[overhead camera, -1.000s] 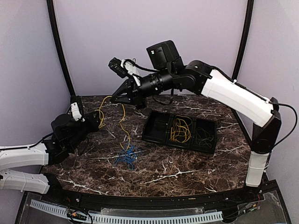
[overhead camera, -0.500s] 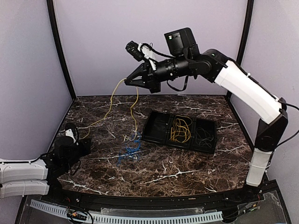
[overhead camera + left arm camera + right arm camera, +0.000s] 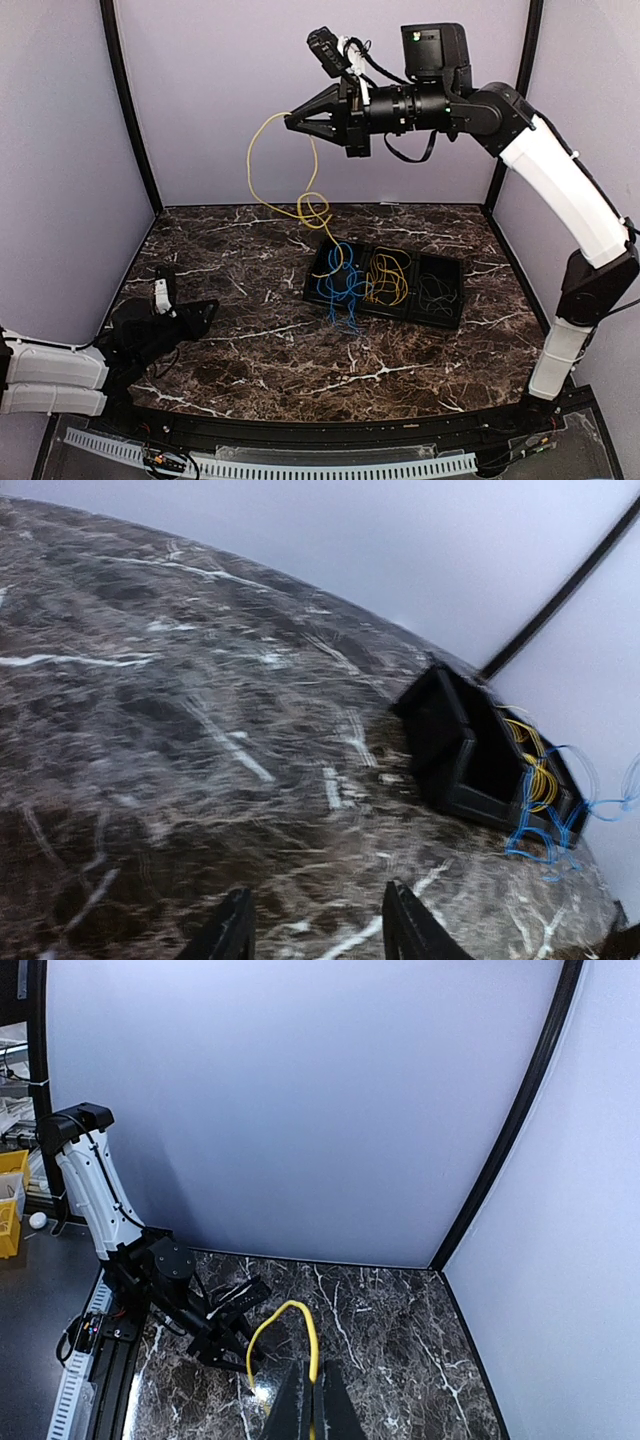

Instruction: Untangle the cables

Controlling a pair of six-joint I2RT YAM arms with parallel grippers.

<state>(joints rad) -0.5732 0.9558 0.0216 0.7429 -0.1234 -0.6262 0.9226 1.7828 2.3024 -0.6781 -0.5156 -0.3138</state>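
Observation:
My right gripper (image 3: 293, 119) is raised high near the back wall, shut on a yellow cable (image 3: 262, 138). In the right wrist view the cable (image 3: 303, 1312) arcs out from between the closed fingers (image 3: 325, 1407). It loops down to a knot, and a blue cable tangle (image 3: 340, 288) hangs from it over the left end of the black tray (image 3: 400, 314). A yellow coil (image 3: 388, 278) and a dark grey coil (image 3: 436, 291) lie in the tray. My left gripper (image 3: 196, 314) sits low over the left of the table, open and holding nothing (image 3: 318, 925).
The left wrist view shows the tray (image 3: 447, 742) ahead to the right, with the yellow coil (image 3: 538, 772) in it and blue cable (image 3: 541, 832) draped at its near side. Marble tabletop (image 3: 250, 350) lies between the arms. Black frame posts (image 3: 128, 110) stand at the back corners.
The right gripper rose and swung right, lifting the yellow cable and pulling the blue tangle off the table over to the tray. The left gripper let go of the yellow cable, drew back and opened.

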